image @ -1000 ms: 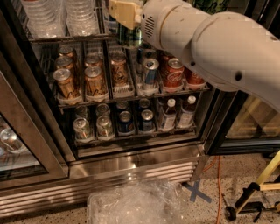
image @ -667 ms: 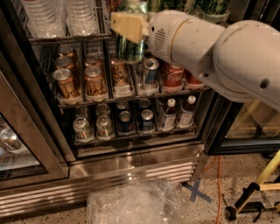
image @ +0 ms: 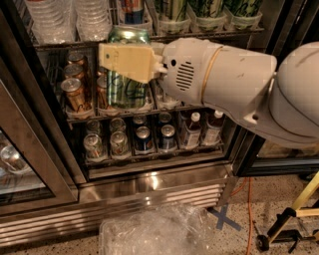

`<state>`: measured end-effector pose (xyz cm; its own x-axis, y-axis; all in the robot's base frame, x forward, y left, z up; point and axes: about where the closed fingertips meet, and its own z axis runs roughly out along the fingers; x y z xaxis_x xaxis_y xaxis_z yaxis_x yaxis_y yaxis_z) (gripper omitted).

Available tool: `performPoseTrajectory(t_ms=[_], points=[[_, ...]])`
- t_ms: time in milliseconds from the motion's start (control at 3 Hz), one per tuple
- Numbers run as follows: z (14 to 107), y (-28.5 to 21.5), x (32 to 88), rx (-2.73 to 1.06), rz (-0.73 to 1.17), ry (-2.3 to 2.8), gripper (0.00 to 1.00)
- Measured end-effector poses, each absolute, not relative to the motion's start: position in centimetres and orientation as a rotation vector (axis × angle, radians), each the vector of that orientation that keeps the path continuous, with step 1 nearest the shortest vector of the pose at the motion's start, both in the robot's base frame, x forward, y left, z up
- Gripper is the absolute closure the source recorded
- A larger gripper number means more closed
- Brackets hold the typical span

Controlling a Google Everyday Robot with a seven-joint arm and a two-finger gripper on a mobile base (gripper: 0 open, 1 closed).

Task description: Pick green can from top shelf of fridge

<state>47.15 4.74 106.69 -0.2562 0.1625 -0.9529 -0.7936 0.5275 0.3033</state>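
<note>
My gripper (image: 128,62) hangs in front of the open fridge (image: 149,182), level with the middle rack. It is shut on the green can (image: 124,92), a tall pale-green can with dark scribbly lettering. One cream finger pad (image: 124,61) lies across the can's front; the other finger is hidden behind it. The can is upright and off the top shelf (image: 209,34), held out in front of the racks. More green cans (image: 207,7) stand in clear holders on the top shelf. My white arm (image: 224,84) fills the right of the view.
Copper-brown cans (image: 75,92) stand on the middle rack left of the held can. Small cans and bottles (image: 192,130) fill the lower rack. A glass door (image: 20,149) stands at left. A crumpled clear plastic bag (image: 159,234) and a blue tape cross (image: 224,219) lie on the floor.
My gripper has come down and away from the top shelf toward the camera, bringing the green can with it. The can now hangs in front of the middle rack.
</note>
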Motion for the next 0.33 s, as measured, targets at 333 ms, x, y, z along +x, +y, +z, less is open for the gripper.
performPoseTrajectory(t_ms=[333], points=[[106.85,4.98,46.58,-0.570,1.005,1.576,1.00]])
